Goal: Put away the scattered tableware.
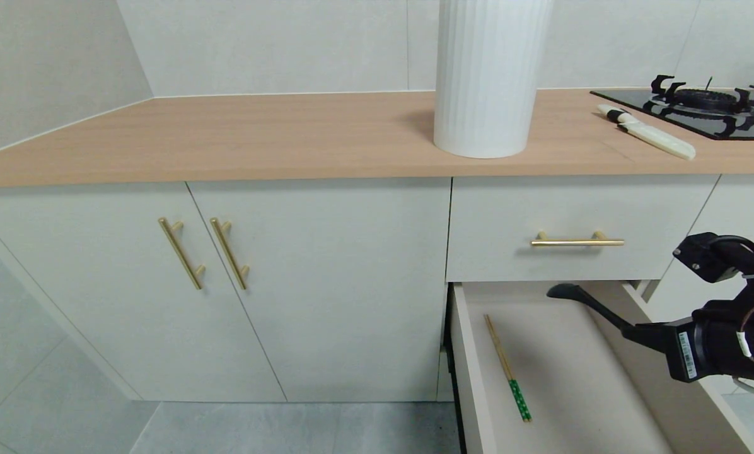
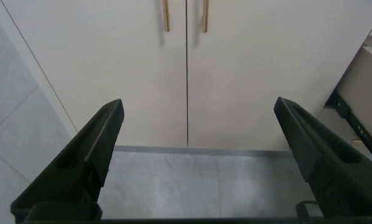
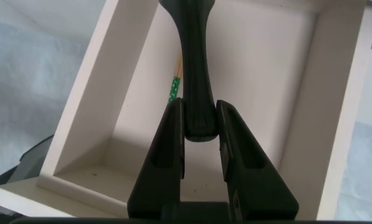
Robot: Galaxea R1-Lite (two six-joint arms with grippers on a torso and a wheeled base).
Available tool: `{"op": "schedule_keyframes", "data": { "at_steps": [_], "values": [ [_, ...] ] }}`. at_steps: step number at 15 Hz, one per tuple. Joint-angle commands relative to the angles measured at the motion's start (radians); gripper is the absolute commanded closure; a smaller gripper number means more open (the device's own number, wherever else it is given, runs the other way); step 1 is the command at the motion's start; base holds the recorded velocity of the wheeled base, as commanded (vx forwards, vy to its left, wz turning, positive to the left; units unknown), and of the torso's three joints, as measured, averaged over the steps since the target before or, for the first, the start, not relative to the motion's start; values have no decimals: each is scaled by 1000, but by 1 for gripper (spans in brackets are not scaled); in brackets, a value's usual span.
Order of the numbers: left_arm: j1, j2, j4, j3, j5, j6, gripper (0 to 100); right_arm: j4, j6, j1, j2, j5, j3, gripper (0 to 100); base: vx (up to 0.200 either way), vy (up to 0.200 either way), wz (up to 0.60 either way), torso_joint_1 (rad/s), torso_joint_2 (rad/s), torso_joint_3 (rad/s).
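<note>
My right gripper [image 3: 199, 115] was clenched on the handle of a black utensil [image 1: 577, 296], holding it out over the open drawer [image 1: 468, 353], where green-tipped chopsticks [image 1: 507, 370] lay near the left wall. My left gripper [image 2: 198, 106] hung released, fingers spread wide, facing the shut cabinet doors [image 2: 186, 68]. A white knife [image 1: 648, 133] lay on the countertop [image 1: 257, 135].

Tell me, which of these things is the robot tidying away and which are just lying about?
The job: black spoon held above the open drawer, chopsticks lying in it, knife on the countertop.
Just there: white ribbed vase, stove, closed cupboard doors.
</note>
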Motion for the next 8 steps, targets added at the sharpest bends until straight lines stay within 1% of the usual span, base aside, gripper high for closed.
{"op": "schedule_keyframes", "data": {
  "at_steps": [1,8],
  "values": [
    [0,0,0,0,0,-1,0,0,2,0,36,-1,0,100,0,0,0,0,0,0],
    [0,0,0,0,0,-1,0,-20,8,-7,257,-5,-6,100,0,0,0,0,0,0]
  ]
}}
